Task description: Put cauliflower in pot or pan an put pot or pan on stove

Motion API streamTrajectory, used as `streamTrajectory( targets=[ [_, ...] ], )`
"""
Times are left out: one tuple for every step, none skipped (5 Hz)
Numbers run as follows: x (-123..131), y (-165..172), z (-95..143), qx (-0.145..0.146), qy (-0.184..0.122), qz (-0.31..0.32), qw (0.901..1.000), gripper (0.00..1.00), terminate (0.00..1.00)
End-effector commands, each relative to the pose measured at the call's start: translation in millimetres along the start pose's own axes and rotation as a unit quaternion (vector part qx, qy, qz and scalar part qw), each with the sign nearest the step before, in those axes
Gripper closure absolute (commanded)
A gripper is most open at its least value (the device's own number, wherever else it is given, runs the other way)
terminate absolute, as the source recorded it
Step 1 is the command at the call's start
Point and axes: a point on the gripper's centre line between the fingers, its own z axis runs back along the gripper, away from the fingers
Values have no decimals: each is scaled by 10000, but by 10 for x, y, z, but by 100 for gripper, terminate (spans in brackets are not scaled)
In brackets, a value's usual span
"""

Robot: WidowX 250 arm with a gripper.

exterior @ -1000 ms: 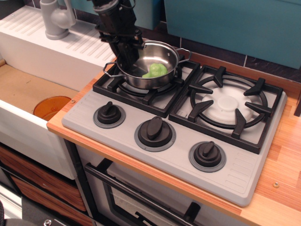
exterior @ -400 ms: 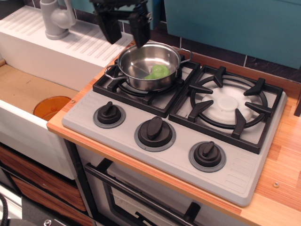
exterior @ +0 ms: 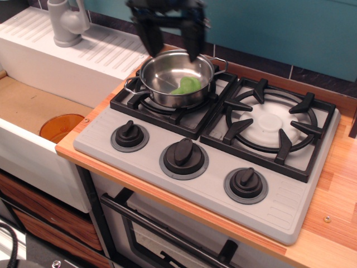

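The shiny steel pot (exterior: 167, 72) with two loop handles sits on the left black burner grate of the light grey stove (exterior: 139, 153). The lime-green cauliflower (exterior: 187, 85) lies inside the pot, toward its right side. My gripper (exterior: 172, 46) hangs open and empty above the pot's far rim, its two black fingers (exterior: 149, 34) spread wide and clear of the pot.
The right burner grate (exterior: 272, 127) over a white disc is bare. Three black knobs (exterior: 183, 153) line the stove's front. A white sink with a grey faucet (exterior: 64, 22) and an orange disc (exterior: 60, 127) lies left. Wooden counter (exterior: 334, 223) runs right.
My gripper has let go of the pot's left rim, opened, risen and moved to the right above the pot. The pot and cauliflower stay on the left burner.
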Motion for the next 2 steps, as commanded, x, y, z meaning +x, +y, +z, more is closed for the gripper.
streamTrajectory(
  targets=[
    [182, -457, 121, -129, -256, -16, 9996, 0, 0],
    [216, -578, 82, -209, -233, -119, 9994, 0, 100]
  ],
)
